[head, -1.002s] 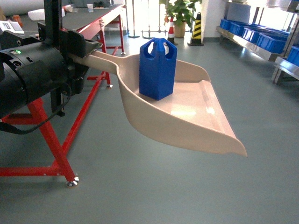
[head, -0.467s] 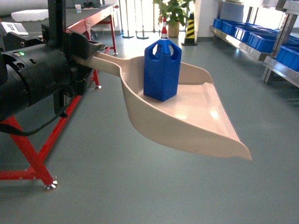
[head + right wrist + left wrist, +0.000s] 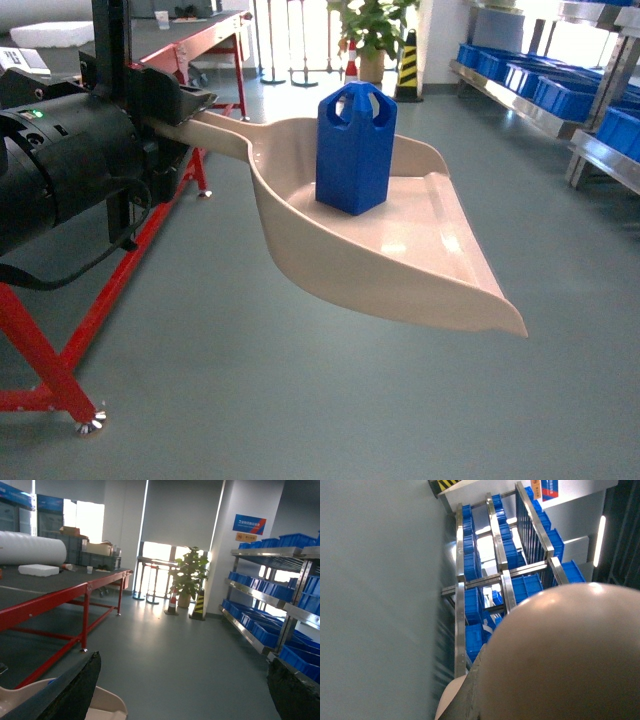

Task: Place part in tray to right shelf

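Note:
The blue part stands upright in the back of the beige tray, held level above the floor. My left gripper is shut on the tray's handle at the left of the head view. The tray's underside fills the lower right of the left wrist view and hides the jaws there. The right shelf, a steel rack, runs along the far right; the steel rack also shows past the tray. My right gripper is open with only floor between its fingers, and a corner of the tray shows beside its left finger.
A red-framed table stands on the left, close behind my left arm. Blue crates fill the shelf. A potted plant and a striped cone stand at the far end of the grey floor.
The whole view has shifted: the red table frame slid left and down, the shelf came further into view. The tray and part stay held, the part now slightly further right in the picture.

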Available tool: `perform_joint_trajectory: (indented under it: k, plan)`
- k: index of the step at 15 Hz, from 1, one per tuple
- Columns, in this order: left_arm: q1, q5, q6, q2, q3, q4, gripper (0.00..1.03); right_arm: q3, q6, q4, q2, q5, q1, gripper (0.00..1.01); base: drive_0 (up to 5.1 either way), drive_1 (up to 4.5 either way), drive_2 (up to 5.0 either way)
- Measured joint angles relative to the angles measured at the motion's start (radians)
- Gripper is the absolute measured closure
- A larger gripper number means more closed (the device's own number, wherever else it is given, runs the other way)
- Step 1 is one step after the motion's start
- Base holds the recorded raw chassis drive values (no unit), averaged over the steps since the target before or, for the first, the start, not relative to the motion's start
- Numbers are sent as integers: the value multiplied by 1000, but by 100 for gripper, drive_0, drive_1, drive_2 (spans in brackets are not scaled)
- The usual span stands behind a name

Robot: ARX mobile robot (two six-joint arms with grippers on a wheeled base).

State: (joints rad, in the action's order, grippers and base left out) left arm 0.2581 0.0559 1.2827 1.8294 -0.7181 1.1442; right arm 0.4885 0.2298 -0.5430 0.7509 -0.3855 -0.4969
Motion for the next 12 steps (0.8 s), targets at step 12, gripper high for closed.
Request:
perform_joint_trajectory:
  k: [12]
  plan:
    - [0, 3, 0, 0, 0, -1, 89, 0, 0, 1, 2, 0, 0, 3, 16, 445, -414]
